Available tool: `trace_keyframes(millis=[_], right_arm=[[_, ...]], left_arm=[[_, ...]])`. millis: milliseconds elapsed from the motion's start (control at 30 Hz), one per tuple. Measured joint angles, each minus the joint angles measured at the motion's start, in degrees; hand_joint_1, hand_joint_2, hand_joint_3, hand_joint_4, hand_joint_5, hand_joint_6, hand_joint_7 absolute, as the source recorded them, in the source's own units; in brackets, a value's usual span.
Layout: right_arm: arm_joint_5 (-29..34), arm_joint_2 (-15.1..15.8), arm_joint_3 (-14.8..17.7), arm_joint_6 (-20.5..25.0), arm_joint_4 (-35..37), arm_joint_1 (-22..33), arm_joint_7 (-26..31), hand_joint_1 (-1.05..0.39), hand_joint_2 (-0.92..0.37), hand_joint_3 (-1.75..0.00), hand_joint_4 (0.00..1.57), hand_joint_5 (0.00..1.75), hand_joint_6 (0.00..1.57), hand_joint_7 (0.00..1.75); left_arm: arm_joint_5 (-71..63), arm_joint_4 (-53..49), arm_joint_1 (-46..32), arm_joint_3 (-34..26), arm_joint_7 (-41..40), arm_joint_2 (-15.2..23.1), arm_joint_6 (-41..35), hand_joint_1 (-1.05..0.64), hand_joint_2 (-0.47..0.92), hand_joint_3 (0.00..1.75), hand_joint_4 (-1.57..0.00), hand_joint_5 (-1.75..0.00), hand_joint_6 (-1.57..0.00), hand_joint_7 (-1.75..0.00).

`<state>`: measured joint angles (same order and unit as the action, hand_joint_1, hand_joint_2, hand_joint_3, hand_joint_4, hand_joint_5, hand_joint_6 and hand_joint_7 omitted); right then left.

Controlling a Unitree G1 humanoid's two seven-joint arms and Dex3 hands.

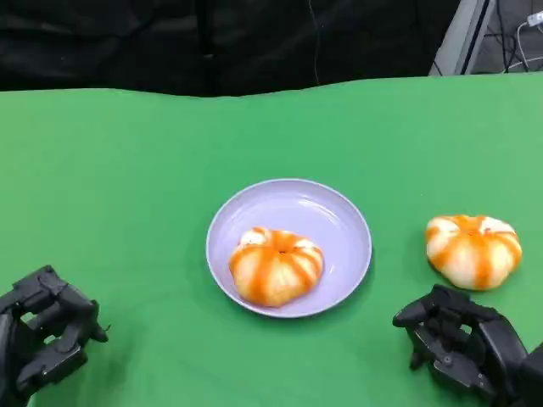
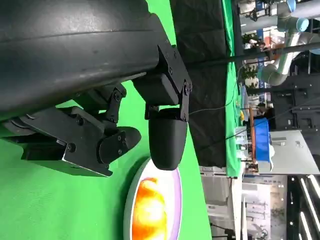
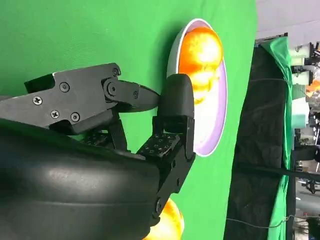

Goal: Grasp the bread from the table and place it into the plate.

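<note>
Left hand, holding nothing, above the green table; beyond its fingers, a plate bearing orange-striped bread.

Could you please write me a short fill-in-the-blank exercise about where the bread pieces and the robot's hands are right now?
1. The plate holds ____ piece of bread.
2. The bread on the table lies nearest the robot's ____ hand.
3. The left hand and the right hand each hold ____.
4. The tablecloth is ____ in colour.

Missing words: one; right; nothing; green
</note>
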<state>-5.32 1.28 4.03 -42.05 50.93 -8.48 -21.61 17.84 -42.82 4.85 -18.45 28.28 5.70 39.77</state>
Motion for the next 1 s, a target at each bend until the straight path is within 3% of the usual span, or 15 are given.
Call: trace_keyframes(millis=[1000], right_arm=[[-0.3,0.1,0.1,0.8,-0.1,-0.1,-0.3,-0.28,-0.92,-0.44,0.64,1.75,0.73,1.11]], left_arm=[[0.2,-1.7,0.1,0.2,0.0,0.1,-0.1,0.09,0.76,0.86,-0.89,-1.59,-0.84,-1.37]])
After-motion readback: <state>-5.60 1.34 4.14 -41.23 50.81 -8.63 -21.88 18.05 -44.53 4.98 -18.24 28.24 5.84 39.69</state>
